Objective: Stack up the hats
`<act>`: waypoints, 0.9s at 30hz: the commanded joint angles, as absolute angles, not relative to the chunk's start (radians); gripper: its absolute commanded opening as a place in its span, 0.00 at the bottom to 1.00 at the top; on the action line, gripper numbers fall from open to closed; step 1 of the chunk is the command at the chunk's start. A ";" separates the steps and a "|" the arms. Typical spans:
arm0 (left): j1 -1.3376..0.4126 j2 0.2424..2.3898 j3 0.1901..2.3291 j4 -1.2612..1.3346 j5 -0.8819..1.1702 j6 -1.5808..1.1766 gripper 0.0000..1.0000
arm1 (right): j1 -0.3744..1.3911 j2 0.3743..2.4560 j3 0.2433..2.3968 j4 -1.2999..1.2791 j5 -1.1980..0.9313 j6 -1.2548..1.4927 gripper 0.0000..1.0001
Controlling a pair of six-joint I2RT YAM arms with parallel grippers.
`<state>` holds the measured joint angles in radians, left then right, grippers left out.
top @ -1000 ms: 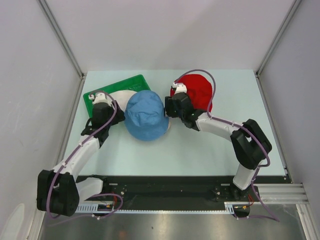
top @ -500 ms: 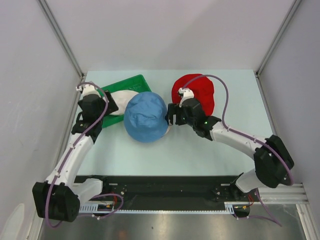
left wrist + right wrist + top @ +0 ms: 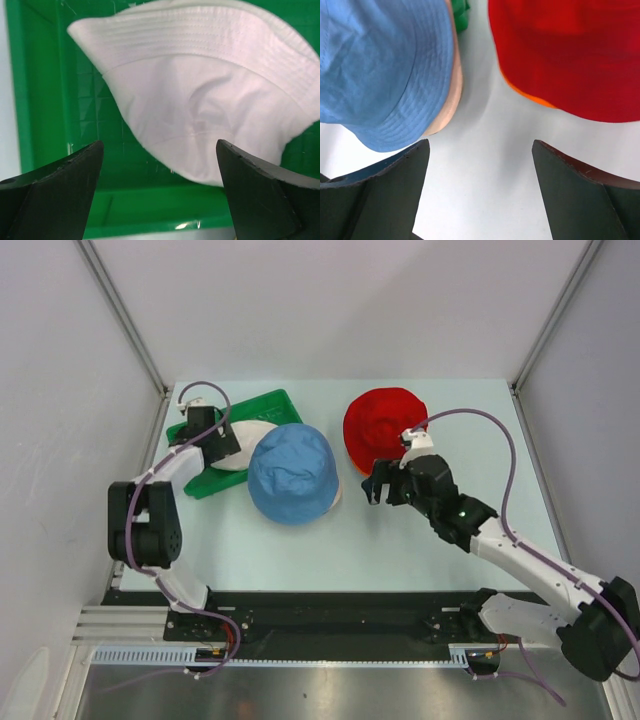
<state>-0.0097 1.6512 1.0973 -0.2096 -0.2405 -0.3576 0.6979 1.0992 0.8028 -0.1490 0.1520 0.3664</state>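
A light blue hat [image 3: 292, 472] lies crown-up mid-table on top of a beige hat [image 3: 338, 496], of which only a rim edge shows [image 3: 453, 95]. A red hat [image 3: 383, 425] lies at the back right, with an orange edge [image 3: 530, 96] peeking from under it. A white hat [image 3: 243, 444] rests in the green tray [image 3: 203, 483]. My left gripper [image 3: 222, 446] hangs open over the tray, the white hat [image 3: 210, 100] just ahead of its fingers. My right gripper [image 3: 376, 488] is open over bare table between the blue hat [image 3: 380, 65] and the red hat [image 3: 570, 50], holding nothing.
The green tray [image 3: 45, 100] sits at the back left against the enclosure wall, its near rim below my left fingers. White walls close in on three sides. Pale table [image 3: 485, 165] shows between the two hat piles.
Both grippers have opened and drawn away from the blue hat. The left arm swung back-left over the tray; the right arm pulled back toward the near right.
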 commanded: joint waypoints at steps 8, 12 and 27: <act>0.041 1.798 1.169 -0.236 -0.150 -0.380 0.88 | 0.598 0.939 0.801 -0.221 0.153 0.371 0.89; 0.054 1.813 1.144 -0.213 -0.089 -0.377 0.64 | 0.586 0.922 0.799 -0.224 0.149 0.365 0.89; 0.058 1.307 1.215 -0.189 0.185 -0.207 0.00 | 0.566 0.995 0.985 -0.161 -0.052 0.219 0.89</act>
